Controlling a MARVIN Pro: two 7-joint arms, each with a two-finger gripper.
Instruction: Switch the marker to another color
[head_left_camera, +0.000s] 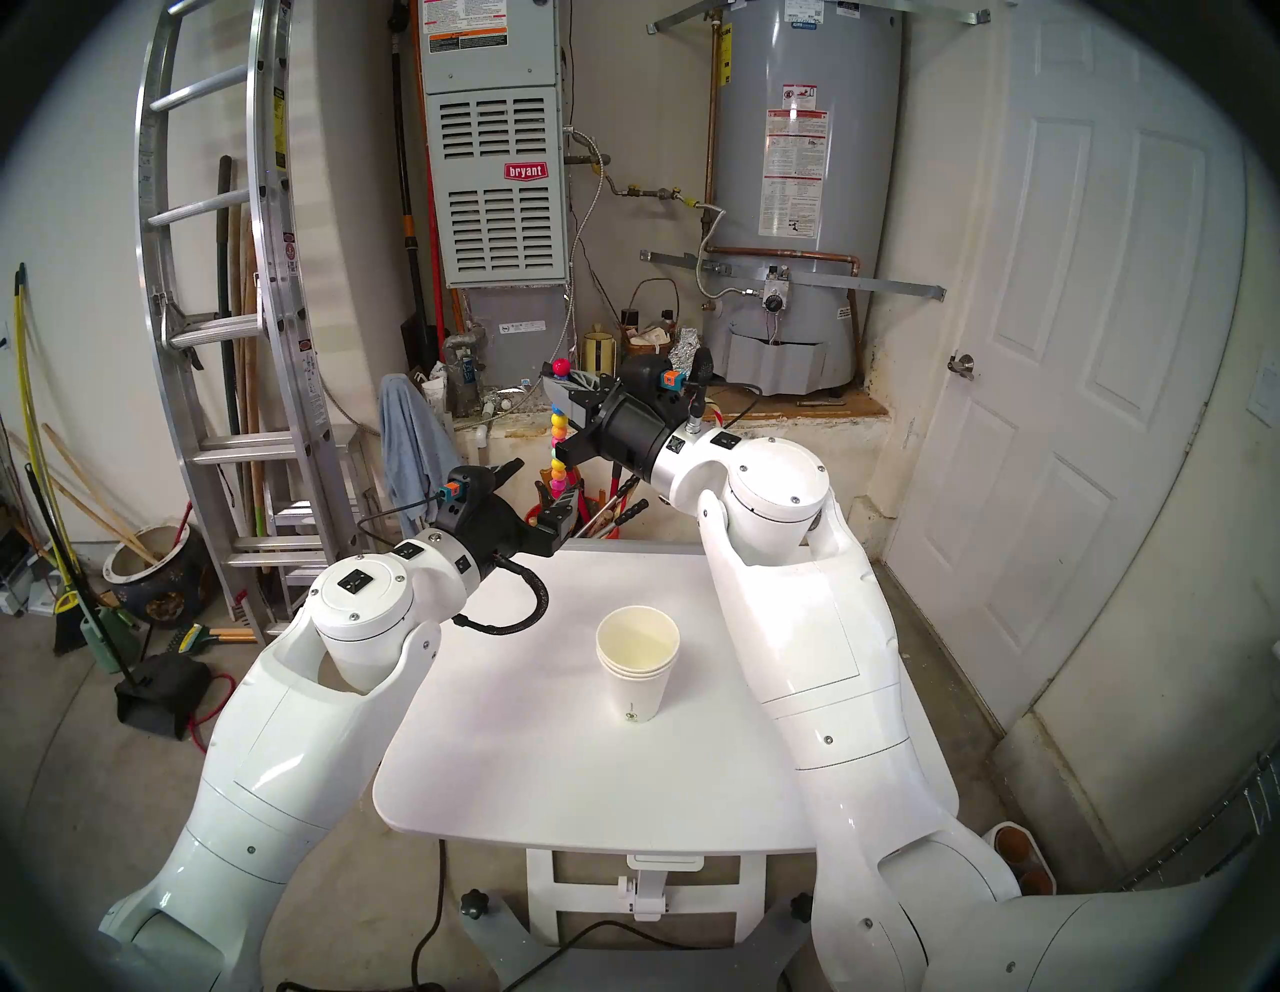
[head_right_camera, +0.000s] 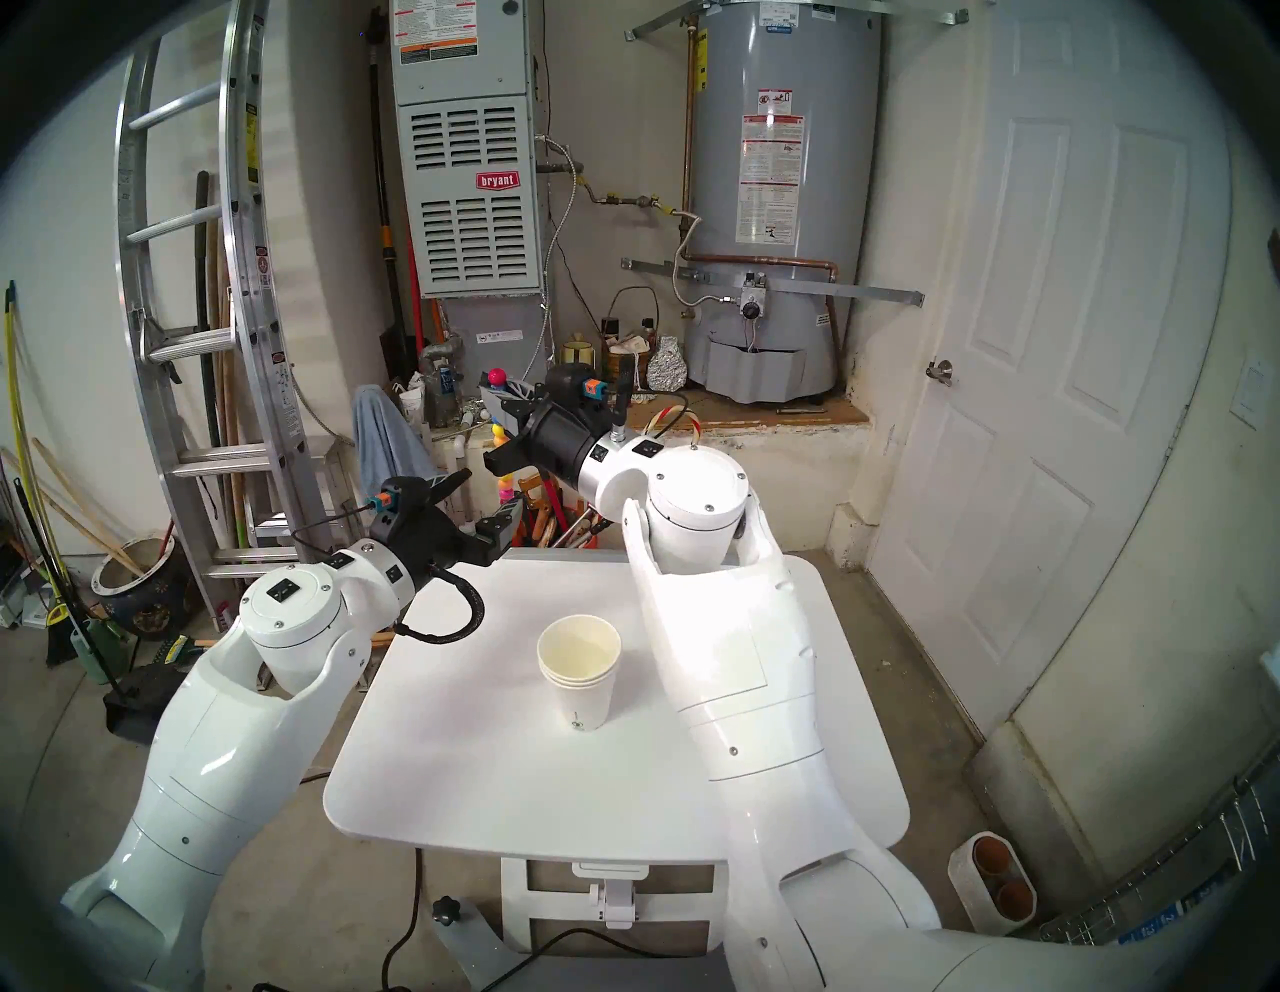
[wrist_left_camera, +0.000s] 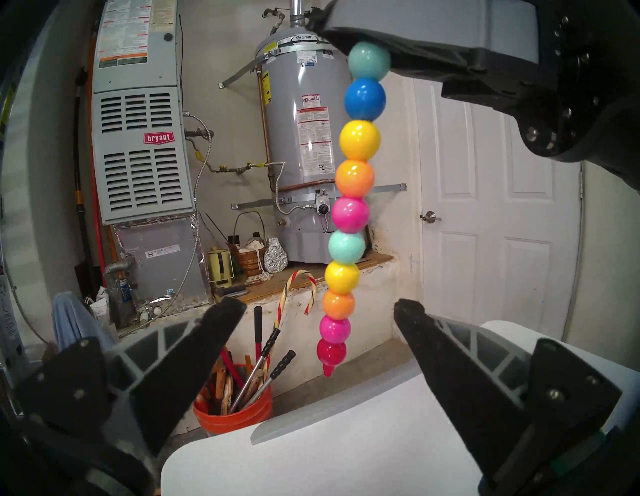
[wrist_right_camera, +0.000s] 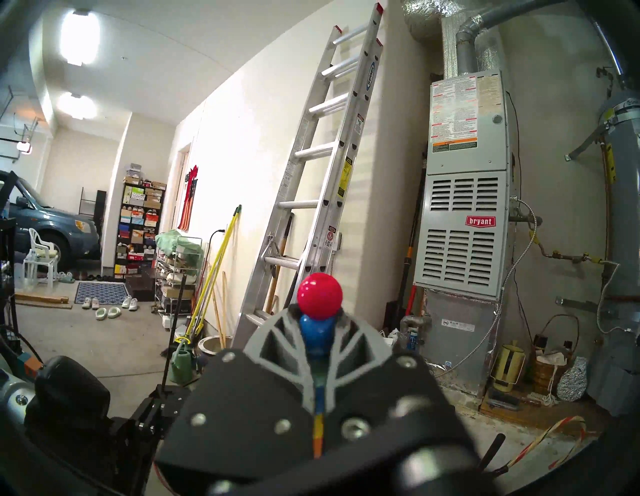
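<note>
Right pincer (head_left_camera: 560, 405) clamped and raised, left pincer (head_left_camera: 537, 495) spread below

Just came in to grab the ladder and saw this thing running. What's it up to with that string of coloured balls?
The right end effector is shut on the marker near its top, holding it upright in the air beyond the far edge of the white table. The left end effector is open, with the marker's lower segments between its fingers but not gripped. A stack of paper cups stands untouched on the table.
</note>
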